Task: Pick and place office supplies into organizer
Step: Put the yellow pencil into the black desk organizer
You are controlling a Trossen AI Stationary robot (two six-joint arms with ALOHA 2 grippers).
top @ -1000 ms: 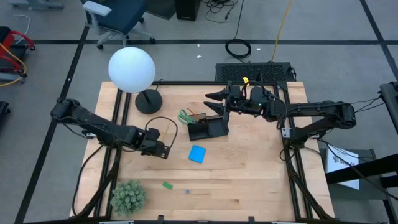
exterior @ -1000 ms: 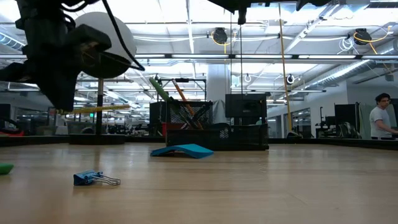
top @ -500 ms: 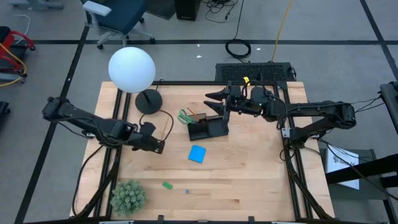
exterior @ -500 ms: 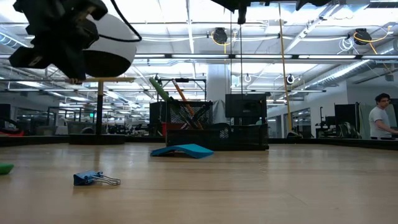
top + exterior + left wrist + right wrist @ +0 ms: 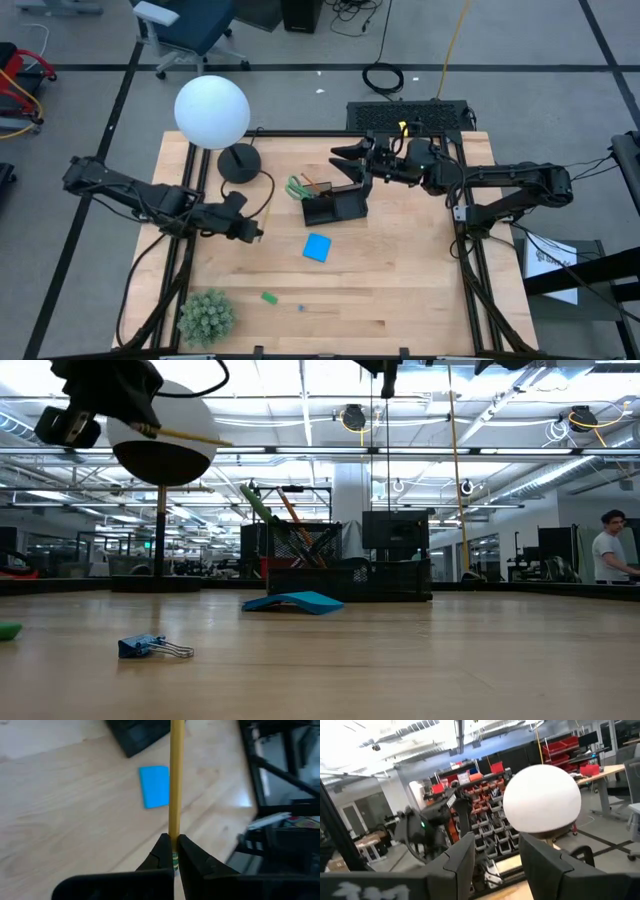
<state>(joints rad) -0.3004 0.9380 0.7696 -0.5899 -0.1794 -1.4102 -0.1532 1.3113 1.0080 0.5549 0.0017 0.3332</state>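
Note:
My left gripper (image 5: 247, 230) is over the table's left half, shut on a thin orange-yellow pencil (image 5: 175, 780). In the low view this pencil (image 5: 185, 434) sticks out high above the table. My right gripper (image 5: 345, 160) hangs open above the black organizer (image 5: 335, 207), touching nothing. Green-handled scissors (image 5: 297, 187) and another pencil (image 5: 318, 185) stand in the organizer's left part. On the table lie the blue note pad (image 5: 318, 247), the green eraser (image 5: 268, 297) and a tiny blue piece (image 5: 300, 307), which shows as a clip (image 5: 150, 647) in the low view. My left gripper pinches the pencil near its eraser end (image 5: 174, 856) between its two fingertips (image 5: 162, 851). The pencil runs on straight out in line with the fingers. It is lifted clear of the table and lies nearly level, with its far end slightly lower.
The white globe lamp (image 5: 211, 112) and its round black base (image 5: 239, 162) stand at the far left, with a cord looping toward my left gripper. The fuzzy green plant ball (image 5: 206, 316) sits at the near left corner. Bare wood lies to the right of the organizer.
My left gripper has risen well above the table with the pencil and drifted a little toward the left and far edges. The pencil has gone up with it and now tips slightly down at its far end. My right arm has barely moved.

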